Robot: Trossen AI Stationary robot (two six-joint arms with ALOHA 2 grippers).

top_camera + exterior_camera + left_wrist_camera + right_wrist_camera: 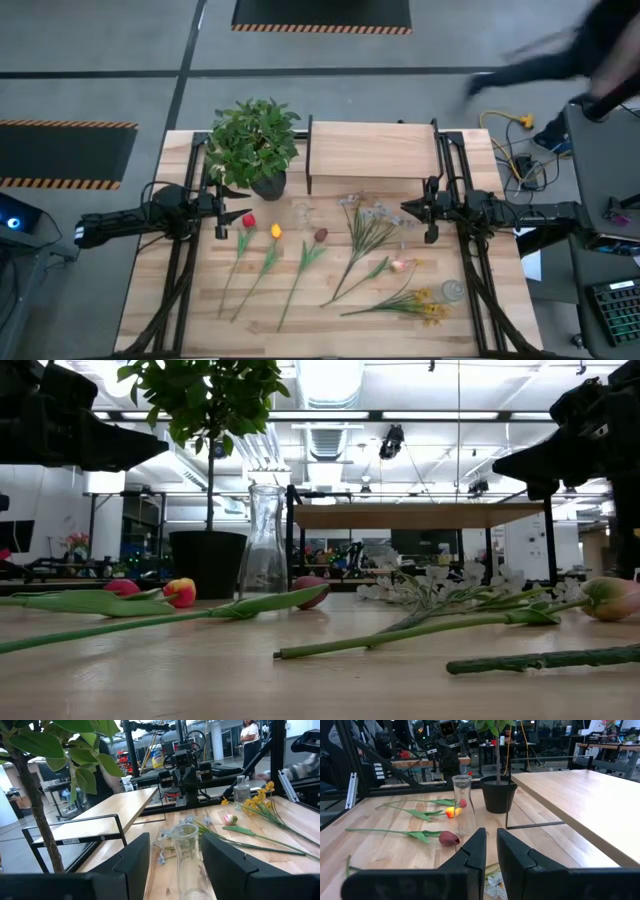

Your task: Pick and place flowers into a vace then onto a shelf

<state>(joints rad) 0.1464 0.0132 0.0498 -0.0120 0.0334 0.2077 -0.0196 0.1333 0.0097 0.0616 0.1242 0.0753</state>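
Clear glass vase (300,213) stands between both arms, potted plant (253,143) beside it.

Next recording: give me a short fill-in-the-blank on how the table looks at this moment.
1. The clear glass vase holds ____ flowers.
2. The potted plant stands to the ____ of the shelf in the high view.
3. The tulip nearest the left gripper is ____.

Missing: no; left; red
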